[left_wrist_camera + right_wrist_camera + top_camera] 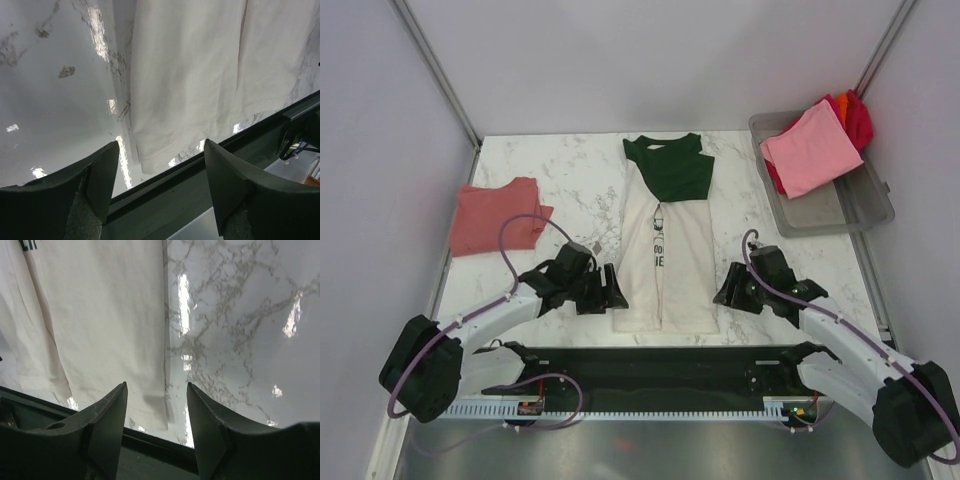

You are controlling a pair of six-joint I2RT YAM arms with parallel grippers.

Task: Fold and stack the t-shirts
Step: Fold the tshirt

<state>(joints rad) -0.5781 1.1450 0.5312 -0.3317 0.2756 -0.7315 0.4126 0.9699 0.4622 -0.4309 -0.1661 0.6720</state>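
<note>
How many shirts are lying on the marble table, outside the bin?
2: a cream-white shirt in the centre, dark green at its far end, and a brick-red shirt folded at the left. The bin holds more cloth, partly hidden.

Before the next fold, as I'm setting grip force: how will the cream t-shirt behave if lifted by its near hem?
Probably floppy: the cream t-shirt lies flat with soft creases, so it should sag between grip points. Likely light, thin cloth. The t-shirt's green far end may drag along.
</note>
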